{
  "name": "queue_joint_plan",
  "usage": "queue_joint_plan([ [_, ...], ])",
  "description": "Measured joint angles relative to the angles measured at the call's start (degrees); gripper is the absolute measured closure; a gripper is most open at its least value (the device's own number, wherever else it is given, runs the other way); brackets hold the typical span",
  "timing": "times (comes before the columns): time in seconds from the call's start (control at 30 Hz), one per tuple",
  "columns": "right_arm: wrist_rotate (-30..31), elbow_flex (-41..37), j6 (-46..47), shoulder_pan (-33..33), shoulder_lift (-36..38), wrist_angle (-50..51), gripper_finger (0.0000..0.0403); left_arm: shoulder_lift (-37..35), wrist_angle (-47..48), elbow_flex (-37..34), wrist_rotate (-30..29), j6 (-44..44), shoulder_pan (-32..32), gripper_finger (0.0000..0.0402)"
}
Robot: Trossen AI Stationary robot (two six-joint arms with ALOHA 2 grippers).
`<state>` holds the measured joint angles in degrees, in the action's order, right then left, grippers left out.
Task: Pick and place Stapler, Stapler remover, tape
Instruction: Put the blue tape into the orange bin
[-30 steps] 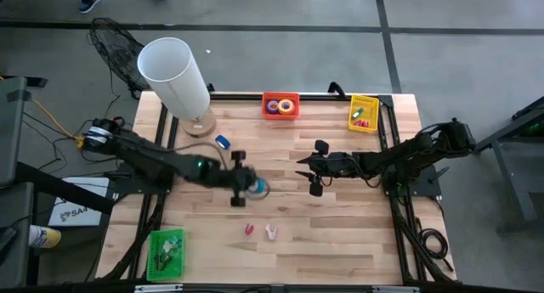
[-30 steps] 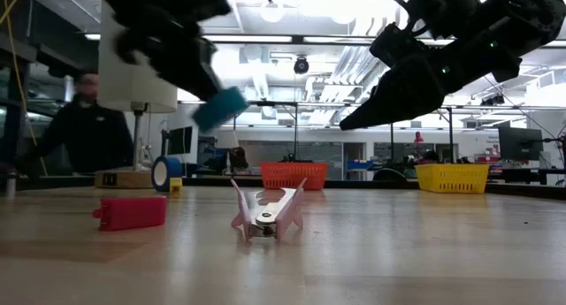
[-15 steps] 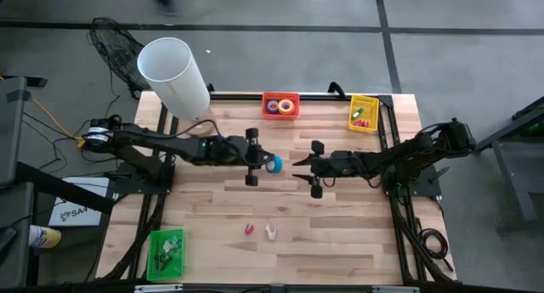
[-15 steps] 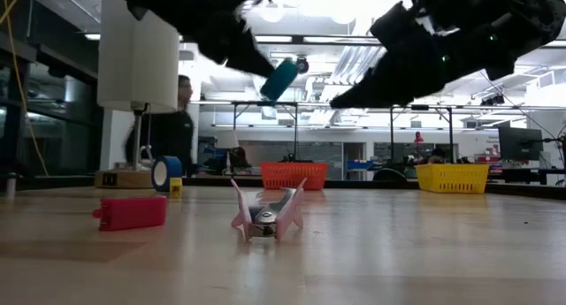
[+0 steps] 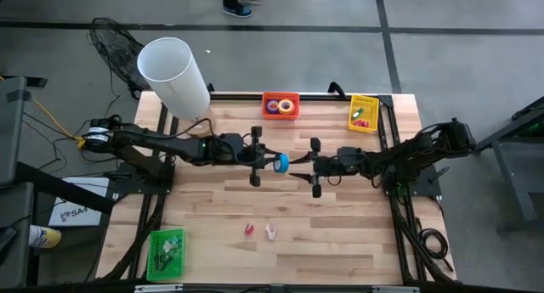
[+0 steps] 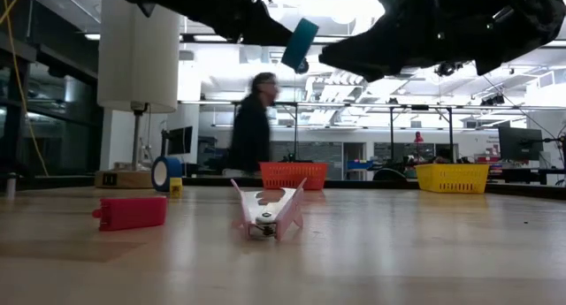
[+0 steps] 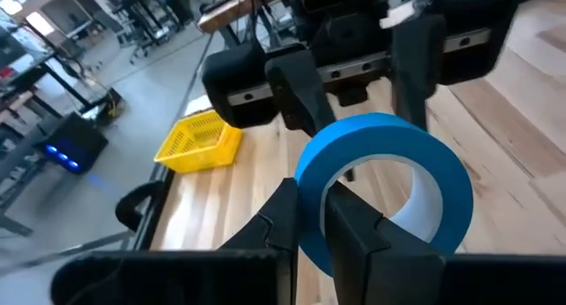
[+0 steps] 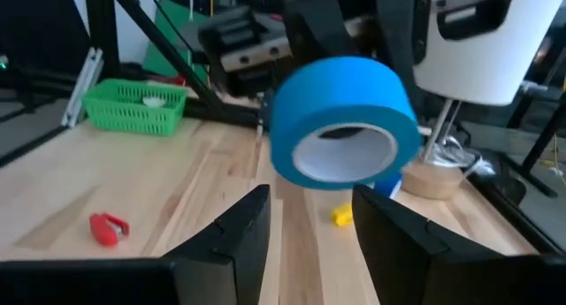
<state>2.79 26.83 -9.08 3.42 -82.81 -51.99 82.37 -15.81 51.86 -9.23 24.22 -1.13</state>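
A blue tape roll hangs in the air over the table's middle, with my left gripper shut on it. My right gripper faces it from the table's right, open. Its fingers stop just short of the roll, which shows ahead of them in the right wrist view. A small red stapler and a pink stapler remover lie on the table nearer the front. The remover lies with its metal part up. My left gripper holds the blue roll by its wall: one finger reaches into the open centre and the other lies on the outside. The fingers come nearly level from the table's left. The roll is lifted clear, its opening facing roughly toward the right gripper.
At the far edge stand a red basket with tape rolls and a yellow basket. A green basket sits at the front left. A white lamp stands at the far left, another blue roll beside its base. A person walks behind the table.
My left gripper has carried the blue roll up and toward the table's far and right side, close to my right gripper, tipping from a downward slant to nearly level. My right gripper has risen a little and tipped up to level. Its opening is unchanged.
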Motion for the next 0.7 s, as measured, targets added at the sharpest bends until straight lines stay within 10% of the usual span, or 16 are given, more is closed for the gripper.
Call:
queue_joint_plan([
  [0.7,0.06,1.02,-2.97,1.57,-0.17,-6.72,0.0249,0.0,-4.72,0.0,-0.04,3.62,0.0,0.0374],
])
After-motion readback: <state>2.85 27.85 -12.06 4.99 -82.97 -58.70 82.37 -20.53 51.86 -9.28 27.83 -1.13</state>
